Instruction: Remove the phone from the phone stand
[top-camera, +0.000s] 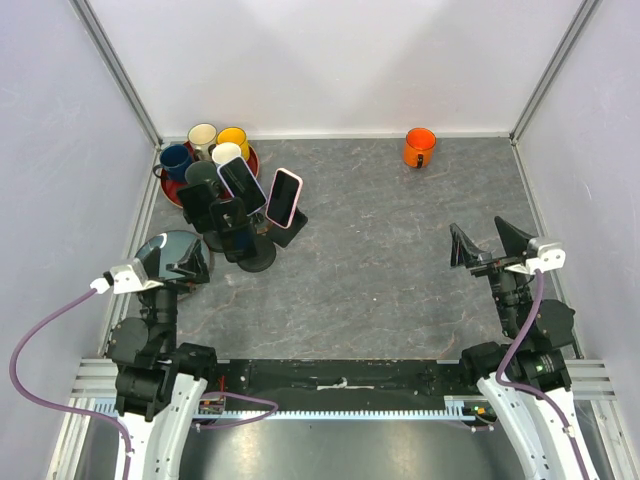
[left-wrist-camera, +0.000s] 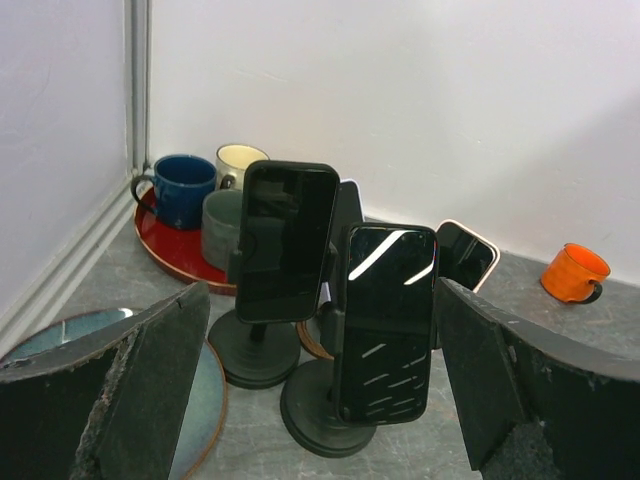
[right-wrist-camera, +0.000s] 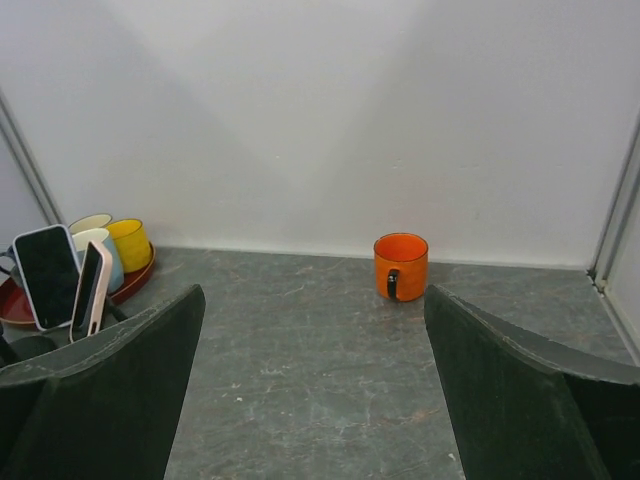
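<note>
You have the left gripper (left-wrist-camera: 320, 300) spread wide with nothing between its fingers, high above the blue-grey plate (left-wrist-camera: 60, 335) at the left side of the table (top-camera: 380, 270), and it faces the cluster of phones. The front phone (left-wrist-camera: 386, 337) is black and sits upright on the front stand (left-wrist-camera: 325, 412), which has a round black base. Its screen is toward the left wrist camera, just right of centre between the fingers and not touched by them. The second phone (left-wrist-camera: 288, 240), also black, sits on the second stand (left-wrist-camera: 250, 358) just behind and to the left. A pink-cased phone (left-wrist-camera: 466, 256) leans further back on the right; its stand is hidden in the left wrist view. Behind the cluster, in the far left corner, a red tray (left-wrist-camera: 175, 258) carries a blue mug (left-wrist-camera: 185, 188), a cream mug (left-wrist-camera: 240, 160) and a grey mug (left-wrist-camera: 222, 228). The orange mug (left-wrist-camera: 572, 273) stands alone by the back wall, well apart from the phones. Your right gripper (right-wrist-camera: 312, 300) is also wide and empty over the right side of the table, pointing toward the orange mug.
</note>
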